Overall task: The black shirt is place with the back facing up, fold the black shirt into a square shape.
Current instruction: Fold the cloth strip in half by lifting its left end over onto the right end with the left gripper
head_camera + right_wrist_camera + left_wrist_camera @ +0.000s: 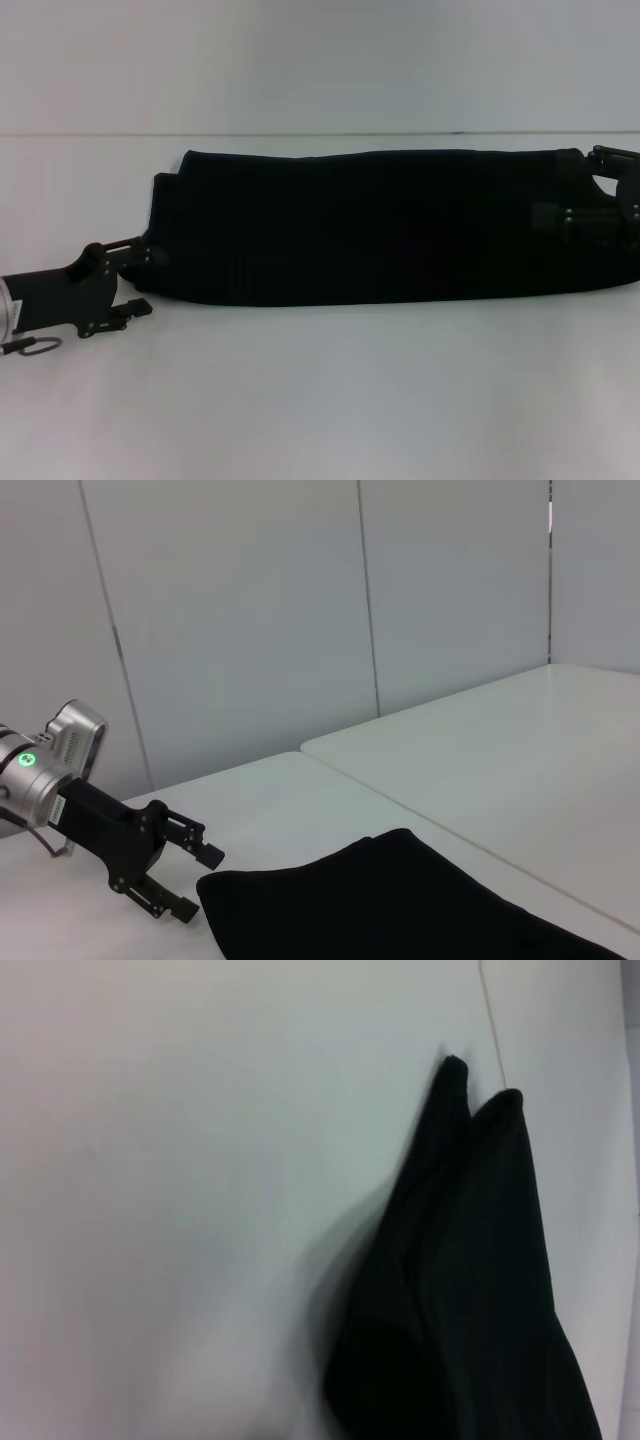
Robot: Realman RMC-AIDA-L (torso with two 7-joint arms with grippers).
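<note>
Grippers at both ends of black shirt (370, 225), a long folded band on desk (320, 400): left gripper (138, 270) open beside its end, right gripper (590, 215) open. Judgement: pinch both layers before folding.

The right end of the black shirt (370, 225) ran behind the right gripper (600, 215) and out at the head view's edge, so its end could not be seen. The right gripper was also cut by that edge, and its fingers showed faintly, open, against the dark cloth. In the left wrist view the shirt (470, 1300) was blurred and cut off below. No lettering could be seen. The left gripper (185, 880) was open, beside the shirt's edge.
</note>
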